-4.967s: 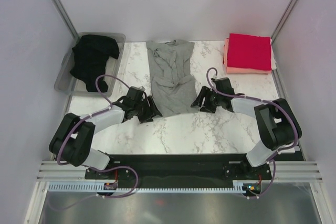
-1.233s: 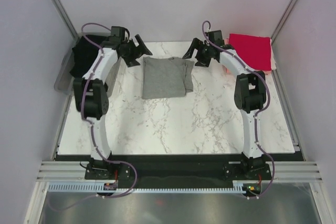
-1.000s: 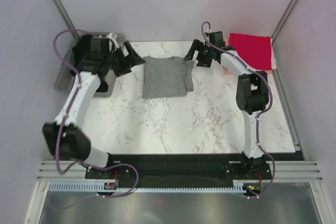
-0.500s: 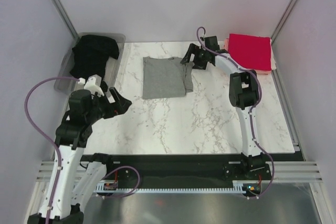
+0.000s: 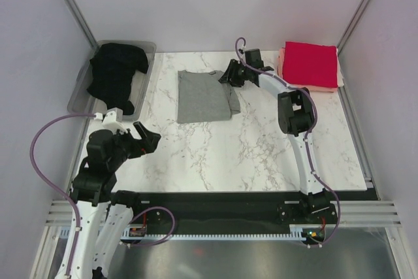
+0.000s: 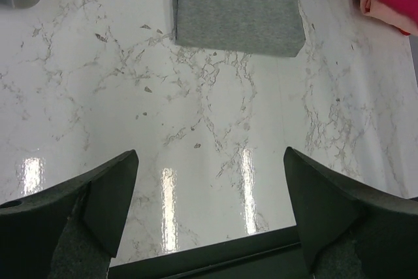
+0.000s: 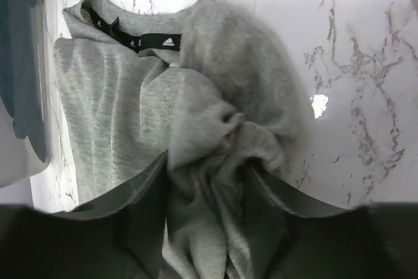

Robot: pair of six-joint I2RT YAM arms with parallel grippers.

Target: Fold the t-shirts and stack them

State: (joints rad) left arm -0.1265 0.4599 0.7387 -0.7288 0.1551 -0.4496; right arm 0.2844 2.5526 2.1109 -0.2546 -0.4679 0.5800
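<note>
Top view: a grey t-shirt (image 5: 204,96) lies folded into a rough rectangle at the far middle of the marble tabletop (image 5: 261,155). The right hand (image 5: 230,74) reaches to the shirt's far right corner, where the cloth is lumpy. The left hand (image 5: 147,140) hovers near the tabletop's left edge, well apart from the shirt. A black t-shirt (image 5: 116,75) sits heaped in a clear bin (image 5: 78,99) at far left. Red and pink folded t-shirts (image 5: 310,63) are stacked at far right.

Left wrist view: the left hand is released, fingers spread wide over bare marble with nothing between them.

Right wrist view: the right hand's fingers (image 7: 140,213) straddle a bunched wad of grey cloth beside the collar label (image 7: 153,42). Whether they pinch it or merely surround it cannot be told.

The fold looks nearly finished. The wad likely needs drawing out flat, in line with the shirt's edge, with a low, gentle pull so the layers beneath do not drag.
</note>
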